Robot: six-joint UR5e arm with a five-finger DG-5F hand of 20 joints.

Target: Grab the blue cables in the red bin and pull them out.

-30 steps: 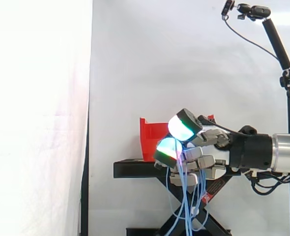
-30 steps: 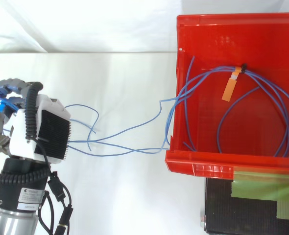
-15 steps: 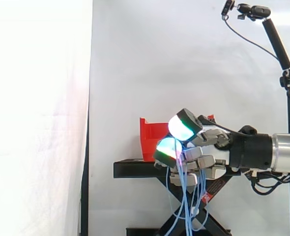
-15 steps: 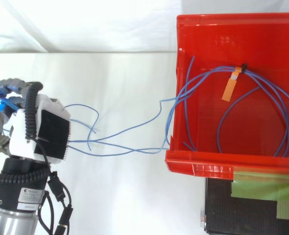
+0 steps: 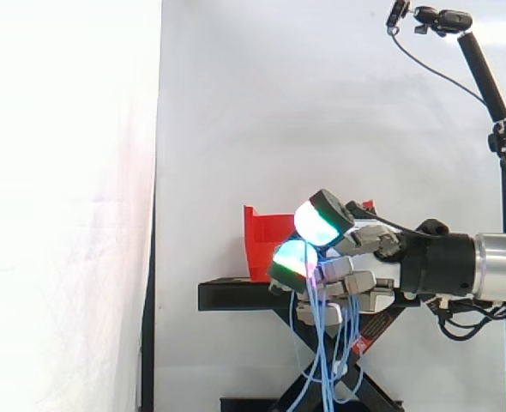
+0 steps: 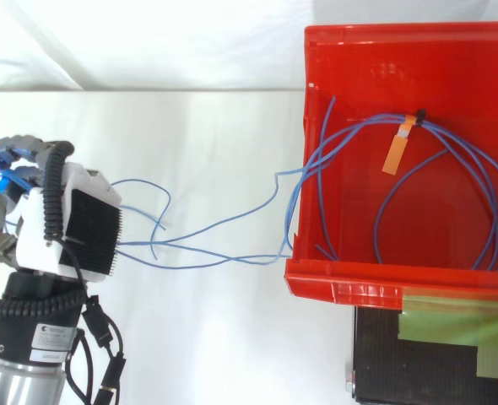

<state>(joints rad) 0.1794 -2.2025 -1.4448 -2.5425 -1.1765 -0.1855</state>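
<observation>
1. The robot hand (image 5: 356, 268) sat well clear of the red plastic bin (image 6: 342, 283), out past its open side. Its fingers were curled and clenched round several strands of the thin blue cables (image 6: 363, 126). In the side view, loose blue lengths hung down below the curled fingers in front of the black stand (image 5: 236, 296). The glowing fingertips (image 5: 315, 225) pointed away from the bin.
2. Cable position: strands ran from the hand (image 6: 67, 224) across the white surface and over the bin's near wall. They were slack and wavy, not taut. The larger part lay coiled inside the bin, bunched at a black tie with a small orange tag (image 6: 395, 152).
3. Step in hand, as I judged it: the grasp was made and the pull-out was under way but only partly done, since most of the loop was inside the bin.
4. Next move, by my reading: keep the grip closed and draw the hand farther from the bin until the slack is taken up and the coil lifts over the wall.
5. Risk noted: the tied bundle could catch on the bin's rim, or the thin strands could slip through the fingers.
</observation>
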